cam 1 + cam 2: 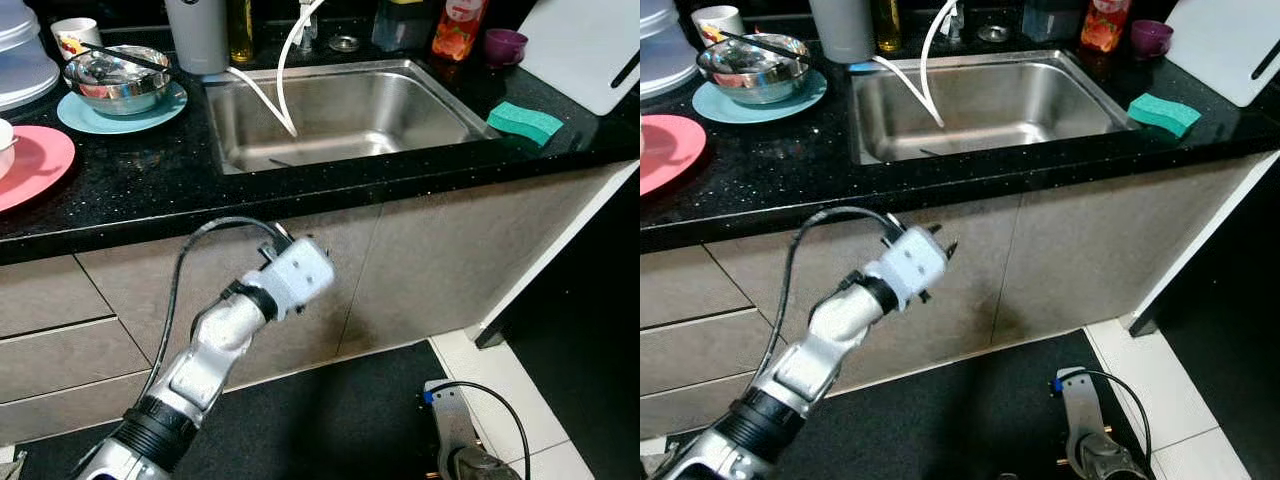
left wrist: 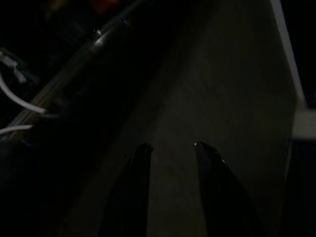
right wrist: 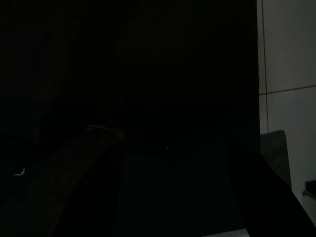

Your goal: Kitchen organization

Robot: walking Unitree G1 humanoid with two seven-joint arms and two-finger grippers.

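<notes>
Setting: a black speckled countertop (image 1: 150, 175) with a steel sink (image 1: 340, 115) set into it, above grey cabinet fronts (image 1: 430, 270).
Left arm: silver, raised in front of the cabinet below the counter edge, under the sink's left part.
Left gripper (image 2: 170, 148): its 2 black fingers (image 2: 136, 187) point at the cabinet front with a clear gap between them, released and holding nothing.
Right arm: hangs low near the floor, at the lower right of the head views, idle.
Right gripper (image 3: 173, 163): 2 dark finger shapes spread wide apart over a dark floor beside pale tiles; nothing between them.
Sink contents: a thin white hose (image 1: 285, 60) curves down into the basin; a thin dark item lies on the basin floor.
Left of sink: a steel bowl (image 1: 118, 78) sits on a light blue plate (image 1: 100, 118), with a dark utensil lying across the bowl.
Far left: a pink plate (image 1: 35, 160) at the counter's near edge, and a white cup (image 1: 75, 35) behind the bowl.
Behind sink: a grey cylinder container (image 1: 198, 35), a bottle of yellow liquid (image 1: 240, 30), and an orange-red bottle (image 1: 460, 28).
Right of sink: a green sponge (image 1: 525, 122) on the counter near the sink's right rim, a purple cup (image 1: 505, 45) behind it, and a white cutting board (image 1: 585, 50) at the far right.
</notes>
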